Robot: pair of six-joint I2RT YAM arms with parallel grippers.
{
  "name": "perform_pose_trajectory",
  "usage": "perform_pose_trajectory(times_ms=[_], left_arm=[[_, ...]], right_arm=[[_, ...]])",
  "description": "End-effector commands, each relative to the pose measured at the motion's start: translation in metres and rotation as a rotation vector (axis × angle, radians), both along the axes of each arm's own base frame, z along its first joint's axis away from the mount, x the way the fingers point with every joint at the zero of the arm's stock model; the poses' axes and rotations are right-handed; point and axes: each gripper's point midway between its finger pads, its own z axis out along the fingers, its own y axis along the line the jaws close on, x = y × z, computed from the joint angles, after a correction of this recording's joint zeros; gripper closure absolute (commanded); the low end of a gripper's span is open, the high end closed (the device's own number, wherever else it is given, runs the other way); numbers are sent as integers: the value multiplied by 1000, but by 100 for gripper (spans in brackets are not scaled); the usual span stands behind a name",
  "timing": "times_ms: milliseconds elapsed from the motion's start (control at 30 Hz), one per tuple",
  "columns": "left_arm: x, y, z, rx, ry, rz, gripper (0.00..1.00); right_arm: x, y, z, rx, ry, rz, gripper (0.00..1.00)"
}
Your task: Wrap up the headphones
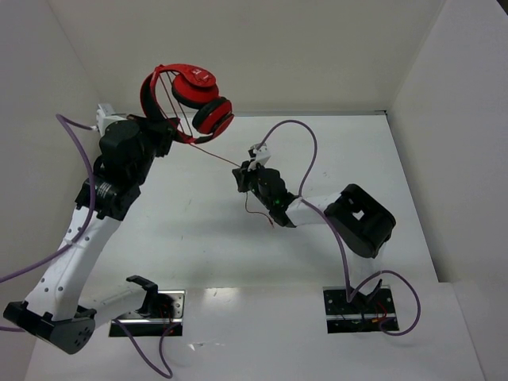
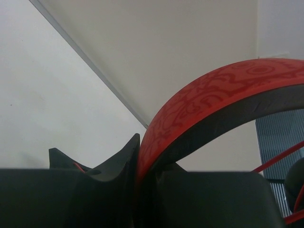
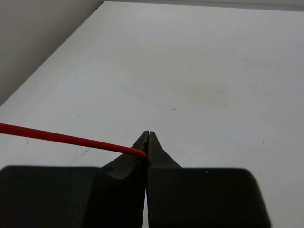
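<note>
The red headphones [image 1: 190, 95] are held up in the air at the back left, ear cups to the right. My left gripper [image 1: 164, 131] is shut on the headband; in the left wrist view the red patterned headband [image 2: 213, 95] is pinched between the jaws of the left gripper [image 2: 141, 164]. The thin red cord [image 1: 216, 153] runs taut from the headphones down to my right gripper [image 1: 243, 173], which is shut on it. In the right wrist view the cord [image 3: 71, 139] enters the closed tips of the right gripper [image 3: 148, 138]. The cord's loose end [image 1: 262, 216] hangs below.
White walls close the table in at the back, left and right. Thick purple cables [image 1: 305, 139] loop over the right arm and beside the left arm [image 1: 75, 131]. Two metal base plates [image 1: 357, 309] sit at the near edge.
</note>
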Motion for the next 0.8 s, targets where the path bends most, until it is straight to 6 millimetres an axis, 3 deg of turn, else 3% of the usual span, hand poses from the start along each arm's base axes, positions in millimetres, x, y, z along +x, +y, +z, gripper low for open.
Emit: perform_pose_trajectory(times_ms=[0,233,400,667,767], left_arm=[[-19,7,76,-146,-226,-1,100],[-43,15,97,-135,-279,-12,100],[-43,14,77,-133,-237,-10,100],[-45,15,76,-133,-237,-10,100],[-45,15,75,-114,-238,-11,100]], right_arm=[[11,1,-2,17,-6,-27,99],[23,-18,-29,-48,41,-79,99],[24,-25,-42,-81,76,-90,94],[19,-18,-47,-67,96,-50,98],[24,-25,-47,-92,79,-87,98]])
